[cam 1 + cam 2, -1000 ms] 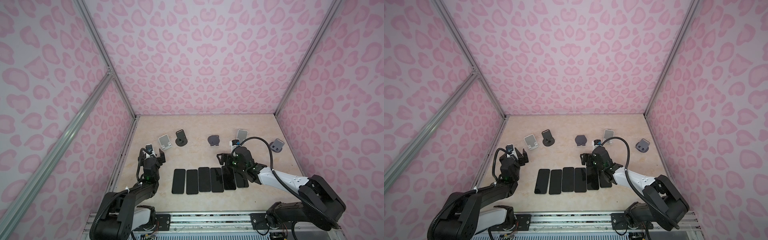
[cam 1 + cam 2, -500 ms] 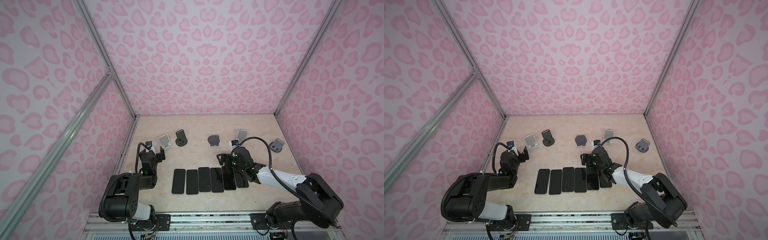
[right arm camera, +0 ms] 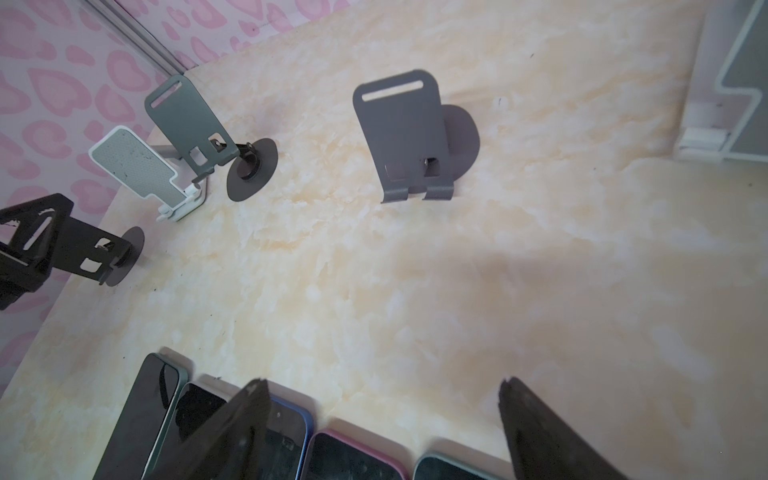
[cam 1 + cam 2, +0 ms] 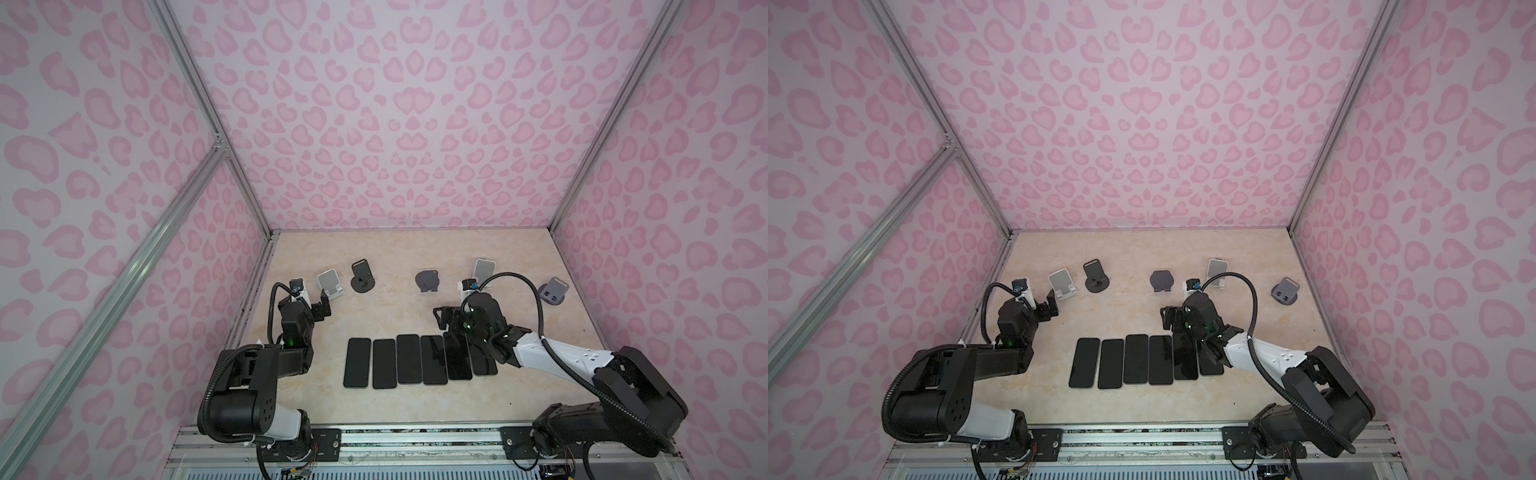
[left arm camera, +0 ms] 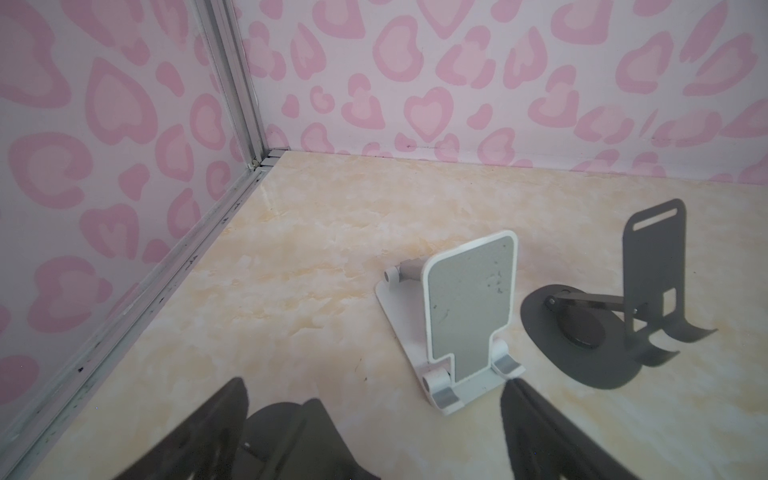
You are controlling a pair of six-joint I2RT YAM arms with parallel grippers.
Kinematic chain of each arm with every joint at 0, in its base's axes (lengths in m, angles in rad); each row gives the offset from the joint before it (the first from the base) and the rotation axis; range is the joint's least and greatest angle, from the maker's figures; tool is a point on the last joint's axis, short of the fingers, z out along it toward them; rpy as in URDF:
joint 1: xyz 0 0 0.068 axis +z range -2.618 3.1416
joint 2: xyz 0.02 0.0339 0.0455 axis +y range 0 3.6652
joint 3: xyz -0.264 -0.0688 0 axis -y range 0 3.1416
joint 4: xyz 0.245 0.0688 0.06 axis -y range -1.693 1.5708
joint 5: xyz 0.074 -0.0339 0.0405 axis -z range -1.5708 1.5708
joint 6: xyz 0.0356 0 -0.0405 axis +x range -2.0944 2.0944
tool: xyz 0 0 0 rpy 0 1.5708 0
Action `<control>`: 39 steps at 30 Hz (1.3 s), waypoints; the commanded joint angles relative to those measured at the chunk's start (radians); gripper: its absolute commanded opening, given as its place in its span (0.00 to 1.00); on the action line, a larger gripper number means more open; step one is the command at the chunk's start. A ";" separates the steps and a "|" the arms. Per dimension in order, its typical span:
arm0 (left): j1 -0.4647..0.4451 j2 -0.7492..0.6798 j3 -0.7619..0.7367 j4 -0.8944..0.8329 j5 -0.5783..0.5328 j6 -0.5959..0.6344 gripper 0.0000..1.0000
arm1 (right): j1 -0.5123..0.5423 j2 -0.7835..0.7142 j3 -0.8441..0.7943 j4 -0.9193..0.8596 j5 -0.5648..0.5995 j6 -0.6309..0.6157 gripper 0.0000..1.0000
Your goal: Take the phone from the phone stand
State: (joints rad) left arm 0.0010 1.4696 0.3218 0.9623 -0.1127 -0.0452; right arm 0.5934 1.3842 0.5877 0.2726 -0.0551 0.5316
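Lying flat side by side on the surface (image 4: 415, 407): six phones (image 4: 419, 360), none on the phone stands (image 4: 361, 276). Judged rigid, slick, glass-faced, fairly light; pinch across long edges. Both spread, empty: right end effector (image 4: 446, 321) over row's end, left end effector (image 4: 313, 305) near white stand (image 5: 465, 307).

Six dark phones (image 4: 409, 358) are laid flat, side by side, near the front edge of the worktop (image 4: 395, 309); stands (image 4: 363, 277) are ranged behind.
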 commanded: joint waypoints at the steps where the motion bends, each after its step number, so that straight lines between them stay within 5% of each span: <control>1: 0.001 0.003 0.006 0.021 0.006 -0.001 0.98 | -0.001 0.008 -0.021 0.039 0.068 -0.033 0.89; 6: 0.001 0.004 0.006 0.021 0.007 -0.001 0.98 | -0.014 -0.048 -0.021 0.066 0.053 -0.076 0.89; 14: 0.001 0.003 0.006 0.021 0.008 -0.001 0.98 | -0.023 -0.269 0.047 -0.037 0.360 -0.206 0.91; 15: 0.002 0.004 0.006 0.021 0.008 -0.001 0.98 | -0.023 -0.296 0.039 -0.023 0.379 -0.200 0.98; 21: 0.001 0.004 0.008 0.021 0.008 -0.001 0.98 | -0.028 -0.332 -0.074 0.153 0.546 -0.239 0.99; 26: 0.002 0.004 0.007 0.021 0.008 -0.001 0.98 | -0.078 -0.363 -0.199 0.394 0.598 -0.554 0.99; 29: 0.001 0.004 0.006 0.021 0.008 0.000 0.98 | -0.159 -0.386 -0.276 0.516 0.565 -0.675 0.99; 33: 0.002 0.004 0.008 0.021 0.008 0.000 0.98 | -0.313 -0.450 -0.407 0.646 0.456 -0.637 0.99; 39: 0.001 0.004 0.007 0.021 0.008 0.000 0.98 | -0.441 -0.461 -0.472 0.576 0.239 -0.720 0.99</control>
State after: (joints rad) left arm 0.0017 1.4696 0.3218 0.9623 -0.1120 -0.0456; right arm 0.1696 0.9138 0.1398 0.8112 0.2916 -0.1349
